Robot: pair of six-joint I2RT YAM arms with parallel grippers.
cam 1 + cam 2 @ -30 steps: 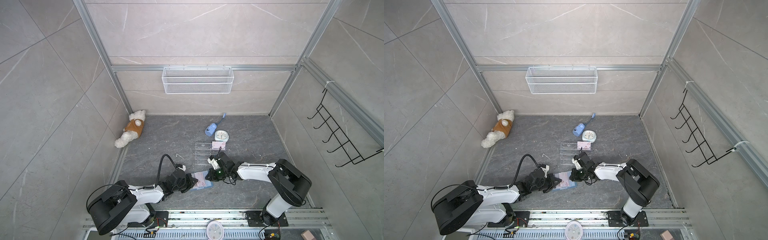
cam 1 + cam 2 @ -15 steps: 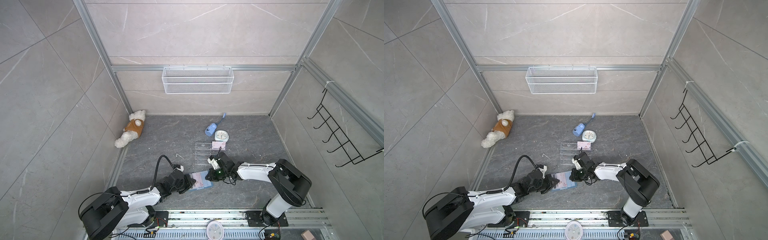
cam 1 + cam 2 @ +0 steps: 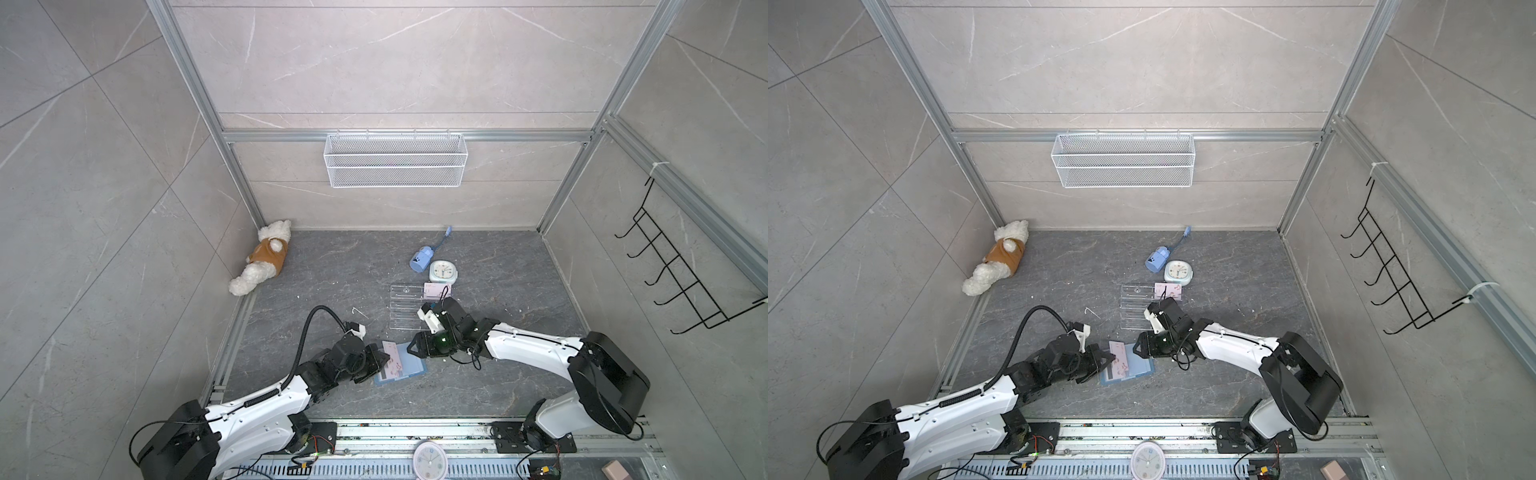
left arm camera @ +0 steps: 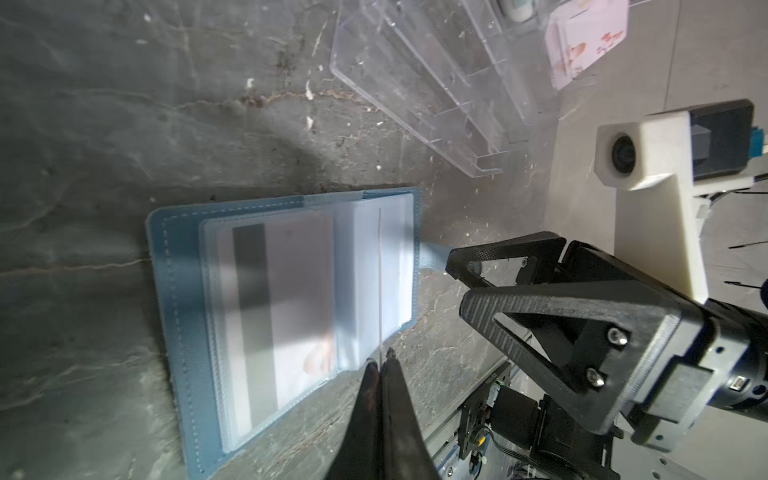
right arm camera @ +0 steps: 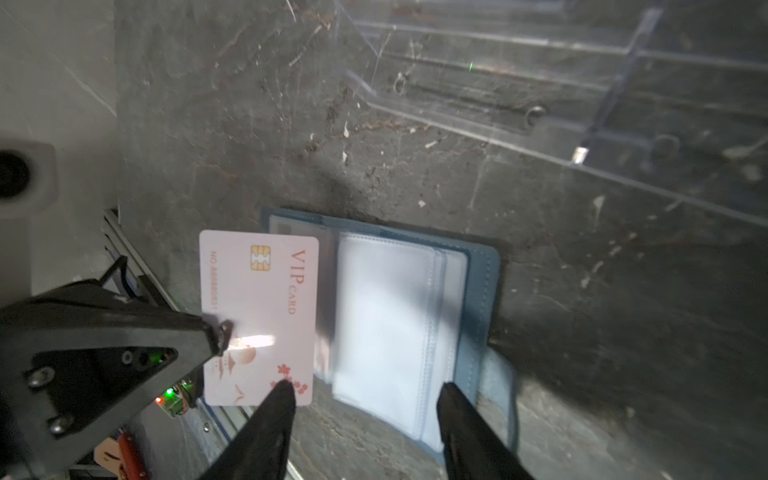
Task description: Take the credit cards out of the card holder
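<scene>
Pinching one credit card [image 5: 259,316] at a long edge, the left gripper [image 5: 220,336] has its jaws fully closed on it. The card looks clear of the sleeves [image 5: 386,316] and hangs just above the card holder [image 3: 411,365], showing chip, "VIP CARD" print and small red blossoms to the right wrist cam. Handling, my read: cards are light, thin, stiff and glossy, so prob. slippery. Best to take an exposed edge or corner flat between the pads w/o twist, else it pivots out. The holder lies open flat on the bench [image 3: 332,291], near the front edge, approx mid-width. It has a dusty-blue stitched cover, a stack of clear soft sleeves, and a snap tab [image 5: 498,374] sticking out on the right arm's side. It's light and floppy and likely drags along w/ a card pull, so it wants pinning at the cover rim or tab. A second card [image 4: 274,316], dark stripe up, sits in a sleeve. The right gripper [image 5: 365,388] hovers over the holder's tab side, fingers spread wide, holding nothing. Farther back, a pink card [image 3: 434,290] shows at the acrylic rack [image 3: 405,305]; in it or beside it, can't tell.
</scene>
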